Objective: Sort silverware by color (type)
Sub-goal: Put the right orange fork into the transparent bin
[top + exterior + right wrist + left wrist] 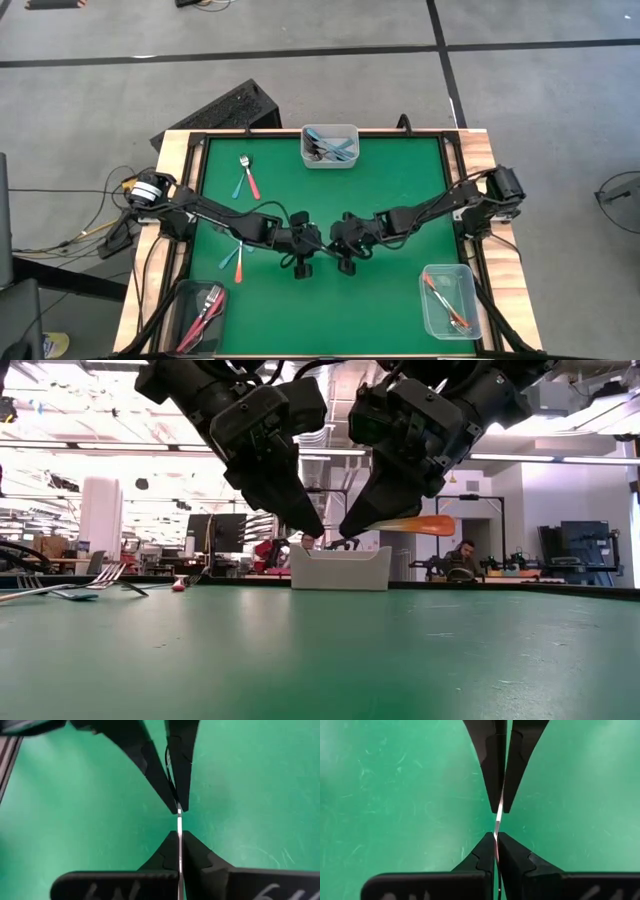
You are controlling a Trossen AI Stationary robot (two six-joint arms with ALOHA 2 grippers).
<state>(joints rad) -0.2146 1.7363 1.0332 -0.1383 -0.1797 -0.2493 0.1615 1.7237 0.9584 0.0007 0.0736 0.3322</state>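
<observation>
An orange-handled fork [425, 525] hangs level in the air above the table's middle, between my two grippers. My left gripper [316, 240] [312, 532] and my right gripper [336, 238] [348, 532] meet tip to tip, both shut on it. The orange handle sticks out past my right gripper toward the table's right. In both wrist views the fork's metal part [498, 817] [179, 820] shows edge-on as a thin silver strip. Loose forks lie flat on the mat: a blue and a pink-red one [246, 177], and a blue and an orange one [233, 258]. My left gripper pinches the fork's metal end [496, 836] between its two fingertips, coming slanting down from the table's left. The fork is lifted clear of the table. My right gripper pinches the fork's thin metal stem [179, 831] between its fingertips, slanting down from the table's right, with the orange handle [435, 525] passing out behind its fingers, level.
A white container with blue forks [330, 145] stands at the far edge. One with pink-red forks [205, 312] sits at the near left corner, and one with an orange fork [448, 300] at the near right. People and desks show in the room behind.
</observation>
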